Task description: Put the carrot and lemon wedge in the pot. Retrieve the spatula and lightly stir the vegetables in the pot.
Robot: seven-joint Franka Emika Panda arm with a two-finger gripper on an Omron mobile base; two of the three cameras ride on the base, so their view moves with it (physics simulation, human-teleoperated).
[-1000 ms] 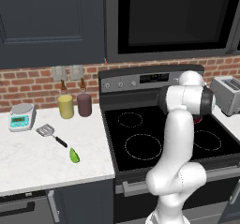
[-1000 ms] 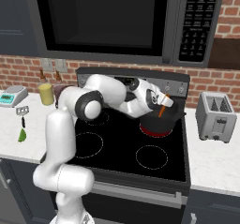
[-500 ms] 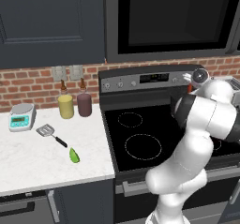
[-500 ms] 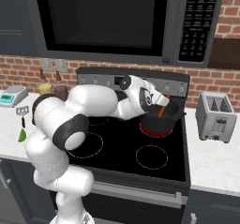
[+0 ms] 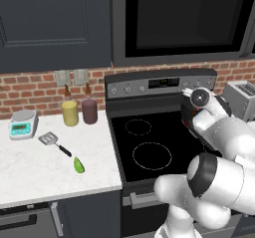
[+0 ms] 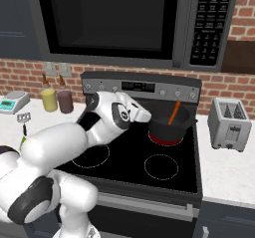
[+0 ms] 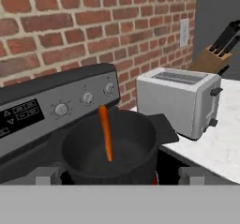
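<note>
While the jaws stand released just short of the pot (image 7: 110, 150) with the carrot (image 7: 106, 131) already leaning inside it, the lemon wedge (image 5: 78, 165) lies well apart on the tabletop (image 5: 30, 167) left of the stove. Seen from the left base view, it lies at about eight o'clock from the hand, long axis pointing roughly eleven to five, with the spatula (image 5: 54, 142) near it at eleven.

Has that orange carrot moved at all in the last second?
No. The carrot was already inside the pot; it still stands there, leaning on the rim nearest the stove's control panel.
</note>
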